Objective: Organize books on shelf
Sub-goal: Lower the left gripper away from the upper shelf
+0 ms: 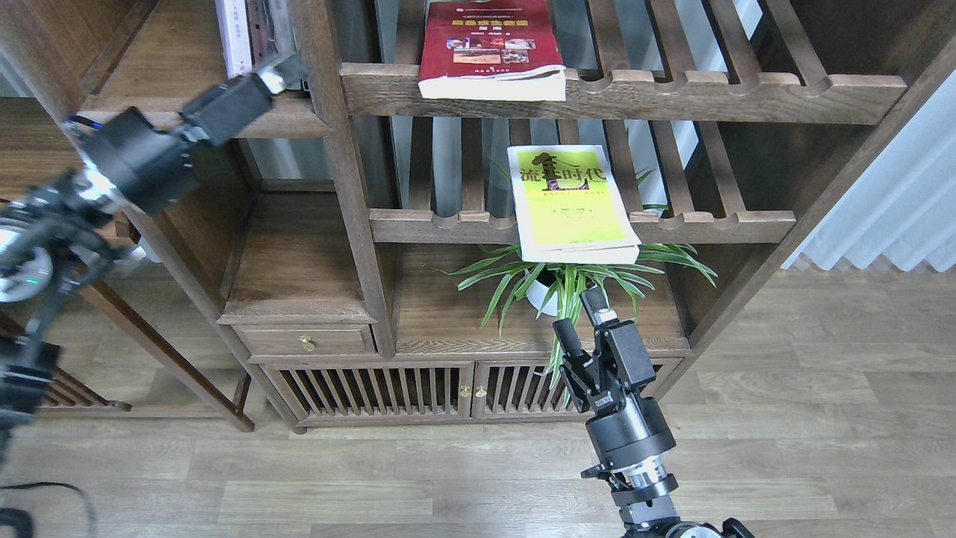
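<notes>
the left hand [287, 71], grip unclear, reaches the solid dark-brown wooden shelf [149, 82] by upright volumes [246, 33], likely shelving; the right hand [581, 314] waits wide.

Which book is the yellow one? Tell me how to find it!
Look at the tall dark wooden bookcase and find its two slatted racks with wavy front rails. The yellow-green book lies flat on the lower rack, right above the leafy green plant. It has big dark Chinese characters on its cover, unlike the dark red book on the rack above.
</notes>
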Tool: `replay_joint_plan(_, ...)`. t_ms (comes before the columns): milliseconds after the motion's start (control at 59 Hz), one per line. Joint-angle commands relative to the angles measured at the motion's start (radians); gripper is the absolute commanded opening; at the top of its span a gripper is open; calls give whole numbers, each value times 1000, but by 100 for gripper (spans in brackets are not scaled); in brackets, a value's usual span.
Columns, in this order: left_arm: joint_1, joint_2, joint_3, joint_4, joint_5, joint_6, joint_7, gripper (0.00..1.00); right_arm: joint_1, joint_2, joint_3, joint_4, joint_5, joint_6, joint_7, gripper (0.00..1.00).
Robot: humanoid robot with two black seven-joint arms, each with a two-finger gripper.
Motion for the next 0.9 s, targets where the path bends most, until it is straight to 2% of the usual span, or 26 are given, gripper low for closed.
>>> replay_joint_plan(0, 48, -41, 0, 5, -1, 0, 0, 70, 0, 0, 0, 0, 0, 0, 2, 98)
replay_joint_plan(17, 50, -41, 0, 5, 1, 0, 0, 72, 0, 0, 0, 0, 0, 0, 2, 98)
replay_joint_plan(34, 56, -42, 0, 8, 2, 0, 0, 79, 0, 0, 0, 0, 0, 0, 2, 98)
replay_joint_plan(102, 85, -44, 0, 10, 1, 0, 0, 89, 0, 0, 0, 0, 0, 0, 2, 98)
replay_joint_plan(187, 126, -42, -3, 10, -2, 0, 0, 98, 0, 0, 0, 0, 0, 0, 0, 98)
replay_joint_plan(543, 320, -74, 20, 2, -56, 0, 0, 99, 0, 0, -4, -11, 0, 0, 2, 98)
replay_joint_plan(678, 358, -74, 17, 10, -71, 0, 0, 98, 4, 0, -9, -47, 0, 0, 3, 98)
replay_joint_plan(882, 487, -74, -21, 11, -100, 0, 0, 98, 57, 0, -15, -136, 0, 0, 3, 98)
